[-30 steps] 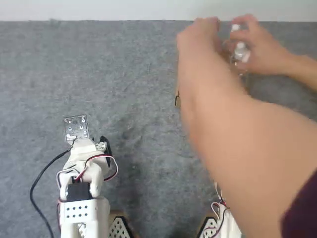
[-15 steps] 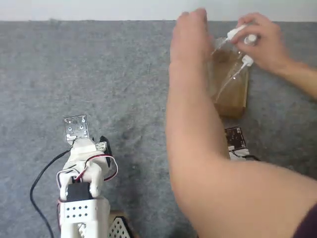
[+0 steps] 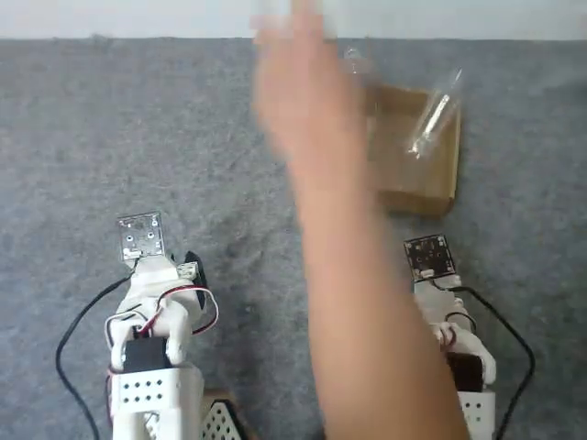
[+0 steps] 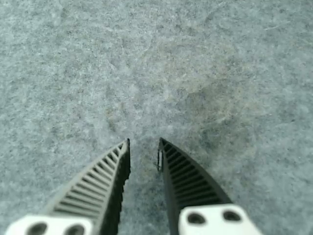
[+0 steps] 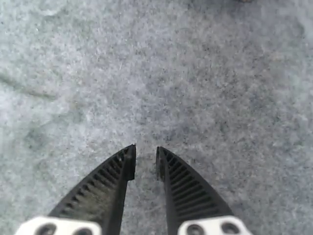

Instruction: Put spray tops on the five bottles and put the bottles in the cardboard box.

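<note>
1. The box (image 3: 408, 188) sits on the grey mat (image 3: 183, 137), on the far right side in the high view, beyond the right arm (image 3: 449, 321).
2. One clear bottle (image 3: 433, 117) lies slantwise in the box, toward its right wall. We cannot tell whether it has a top.
3. A blurred clear shape (image 3: 356, 62) sits at the box's far left corner. We cannot tell what it is.
4. A person's hand (image 3: 293, 87) hangs blurred just left of the box. The forearm runs in from the near edge, between the two arms.
5. The left gripper (image 4: 144, 142) is over bare mat, well apart from the box. Its jaws are a narrow gap apart and hold nothing.
6. The right gripper (image 5: 145, 148) is over bare mat, near the box. Its jaws are a slit apart and hold nothing.
</note>
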